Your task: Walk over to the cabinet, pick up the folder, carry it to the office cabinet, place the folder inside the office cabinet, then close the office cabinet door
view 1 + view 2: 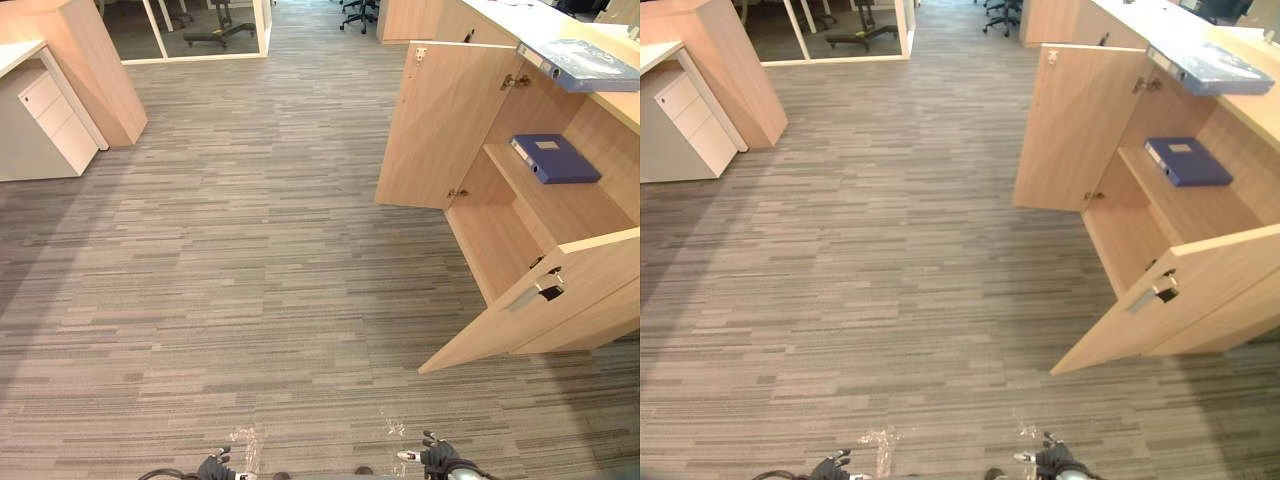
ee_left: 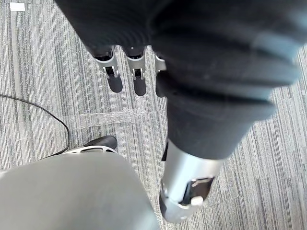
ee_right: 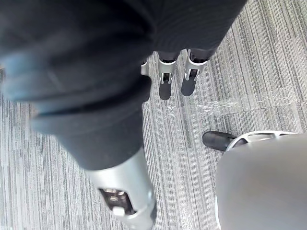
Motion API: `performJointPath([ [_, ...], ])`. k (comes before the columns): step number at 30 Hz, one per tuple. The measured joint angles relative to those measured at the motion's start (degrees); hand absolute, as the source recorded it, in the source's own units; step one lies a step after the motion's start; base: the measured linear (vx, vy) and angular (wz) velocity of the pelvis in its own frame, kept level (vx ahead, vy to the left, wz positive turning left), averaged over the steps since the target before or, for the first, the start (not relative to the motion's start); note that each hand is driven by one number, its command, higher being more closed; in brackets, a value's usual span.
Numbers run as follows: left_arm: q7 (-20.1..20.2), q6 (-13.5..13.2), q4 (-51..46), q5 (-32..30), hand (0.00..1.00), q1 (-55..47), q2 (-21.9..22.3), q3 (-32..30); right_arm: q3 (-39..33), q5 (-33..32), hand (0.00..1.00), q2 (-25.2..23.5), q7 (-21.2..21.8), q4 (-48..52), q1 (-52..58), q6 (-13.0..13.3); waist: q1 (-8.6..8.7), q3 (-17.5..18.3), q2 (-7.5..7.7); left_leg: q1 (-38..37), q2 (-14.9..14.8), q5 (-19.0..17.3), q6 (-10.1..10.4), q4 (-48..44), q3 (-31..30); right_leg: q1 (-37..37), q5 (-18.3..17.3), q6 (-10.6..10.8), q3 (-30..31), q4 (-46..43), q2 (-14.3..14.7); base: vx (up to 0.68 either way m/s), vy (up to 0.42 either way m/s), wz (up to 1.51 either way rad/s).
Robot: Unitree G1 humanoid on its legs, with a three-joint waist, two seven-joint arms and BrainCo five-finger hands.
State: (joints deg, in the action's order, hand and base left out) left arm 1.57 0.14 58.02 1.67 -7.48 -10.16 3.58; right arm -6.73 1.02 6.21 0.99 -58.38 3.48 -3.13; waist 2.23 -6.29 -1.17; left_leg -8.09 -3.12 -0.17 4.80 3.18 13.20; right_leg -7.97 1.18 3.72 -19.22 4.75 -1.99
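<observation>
Left hand (image 2: 137, 79), right hand (image 3: 165, 82) empty, shelved folder (image 1: 555, 158), second folder (image 1: 582, 62) atop cabinet (image 1: 445, 120)

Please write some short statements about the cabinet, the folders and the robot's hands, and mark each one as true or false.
1. Both doors of the cabinet stand open. True.
2. A blue folder lies on the shelf inside the cabinet. True.
3. The right hand grips something. False: it is empty with straight fingers, like the left hand, low over the carpet.
4. Nothing lies on top of the cabinet. False: a second folder lies there.
</observation>
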Motion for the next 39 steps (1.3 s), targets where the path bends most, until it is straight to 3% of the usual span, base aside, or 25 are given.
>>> performJointPath([
  [12,-1.53,-0.27,-2.83,-2.13,0.00,0.55,-0.63,2.21,4.23,0.46,0.00,-2.59,-0.82,2.46,-1.95,0.01,-0.06,-0.18,0.29,0.02,0.14,0.22,-0.21,0.67,-0.22,0.09,0.13,0.21,-0.65,0.00,-0.03,0.00,0.000,0.01],
  [16,-2.72,-1.03,-5.83,-2.15,0.00,1.00,0.48,2.22,3.95,3.57,0.00,-2.22,-2.51,5.15,-3.52,0.41,0.01,-0.30,0.53,0.06,0.27,0.26,-0.27,0.78,-0.29,0.16,0.22,0.25,-0.96,0.01,-0.12,0.00,0.000,0.00],
  [29,-3.28,-1.10,-6.07,-2.43,0.00,2.65,2.08,1.74,3.38,4.78,0.00,-2.02,-1.24,4.56,-3.68,0.35,0.95,-0.47,0.79,0.74,0.32,0.11,0.01,-0.32,-0.69,0.09,0.23,0.24,-2.50,-0.04,-0.39,-0.01,-0.003,0.02],
  [30,-3.28,-1.09,-6.16,-2.52,0.00,2.88,2.08,1.72,3.39,4.75,0.00,-2.04,-1.21,4.50,-3.76,0.37,0.88,-0.84,1.32,2.45,0.58,-0.75,1.01,-3.63,-0.62,0.33,0.21,0.22,-2.64,-0.33,-1.14,-0.07,0.015,0.11],
  [32,-3.29,-1.09,-9.07,-3.13,0.00,3.43,2.94,1.71,3.47,4.67,0.00,-1.14,-1.20,4.25,-3.95,0.39,0.61,-2.61,1.80,10.03,0.76,-2.32,3.05,-19.43,2.61,1.03,-0.53,-0.81,-3.30,-3.01,-4.34,-0.11,0.024,0.12],
  [33,-3.30,-1.12,-9.50,-3.13,0.00,3.36,3.06,1.69,3.48,4.67,0.00,-0.97,-1.20,4.26,-3.97,0.39,0.52,-2.84,1.81,10.66,0.69,-2.43,3.16,-21.19,3.02,0.91,-1.02,-1.31,-3.46,-3.38,-4.64,-0.11,0.005,0.18],
  [36,-4.03,-1.72,-12.29,-1.39,0.00,2.44,3.91,1.38,3.34,4.37,0.00,0.93,-1.29,4.13,-3.24,0.37,0.49,-4.64,0.41,18.56,-3.06,-3.14,4.58,-39.77,4.56,-0.24,-4.25,-2.45,-4.01,-5.96,-5.53,-0.08,0.017,0.16],
  [37,-4.65,-2.07,-12.75,-0.83,0.00,1.35,4.50,0.92,2.84,3.87,0.00,1.44,-1.51,4.15,-2.82,0.40,0.48,-4.85,0.12,21.02,-4.81,-6.68,2.21,-43.61,5.11,-0.54,-4.44,-2.35,-4.05,-6.45,-5.84,0.00,0.026,0.03],
  [39,-4.94,-2.69,-16.57,0.01,0.00,-1.42,5.25,-0.38,0.92,2.59,0.00,1.62,-2.18,4.35,-1.53,0.44,0.28,-4.95,0.01,22.22,-6.39,-8.38,1.30,-38.89,5.24,-0.55,-4.61,-1.68,-3.75,-6.65,-6.65,0.00,0.055,-0.04],
])
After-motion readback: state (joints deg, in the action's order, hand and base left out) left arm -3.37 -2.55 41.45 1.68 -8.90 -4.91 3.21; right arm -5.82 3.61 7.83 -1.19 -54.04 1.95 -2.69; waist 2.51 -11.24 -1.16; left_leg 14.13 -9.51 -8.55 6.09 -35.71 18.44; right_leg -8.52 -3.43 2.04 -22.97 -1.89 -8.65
